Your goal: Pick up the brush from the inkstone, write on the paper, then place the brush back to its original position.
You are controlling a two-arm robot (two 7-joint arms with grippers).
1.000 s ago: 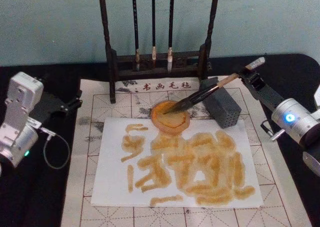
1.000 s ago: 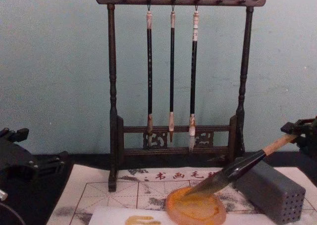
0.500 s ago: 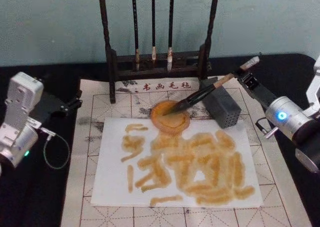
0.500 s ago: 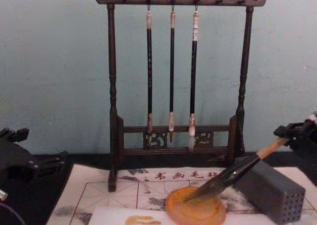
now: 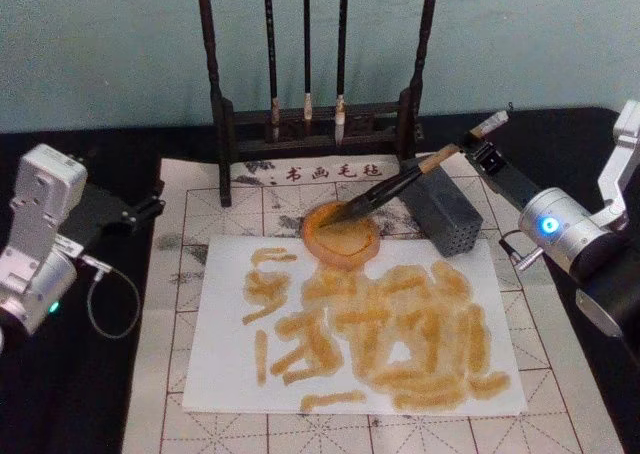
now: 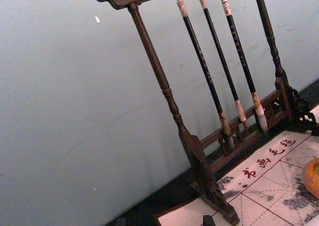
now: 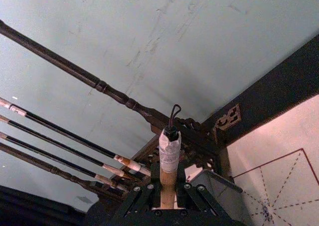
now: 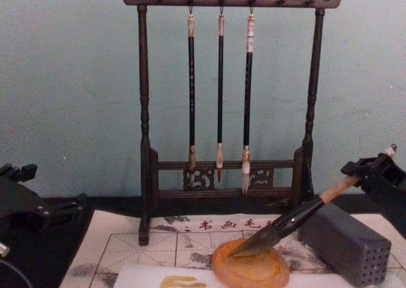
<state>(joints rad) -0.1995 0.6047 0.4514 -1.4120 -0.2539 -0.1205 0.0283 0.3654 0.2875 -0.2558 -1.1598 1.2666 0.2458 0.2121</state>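
Starting from the brush (image 5: 395,186): its dark bristle tip is down in the orange inkstone (image 5: 342,236), which sits mid-table toward the far edge, overlapping the far edge of the paper (image 5: 225,369). From that tip the long axis runs on a slant toward the far right corner of the table. It climbs as it goes, so the tan handle and white end cap are the high end. On the way it passes over the top of the grey block (image 5: 447,216), just to the right of the inkstone; you cannot tell whether handle and block touch.

Your right gripper (image 5: 479,155) is at that high end. The right wrist view shows its fingers (image 7: 135,195) closed on the tan handle just below the white cap, and the brush lies crosswise to the arm, its bristle end slanting down to the left.

The paper is already thick with yellow-brown strokes, so this looks like the return step rather than the pickup. If so, what matters is that slant: the tip is home, and only the handle end has to settle. Lower along the same line so the handle comes to rest on the block instead of swinging sideways and dragging the bristles out of the dish. Watch the rack of thin brushes (image 5: 308,114) just beyond the dish.

Your left gripper (image 5: 118,210) is parked by the left edge of the table, well apart from all this.
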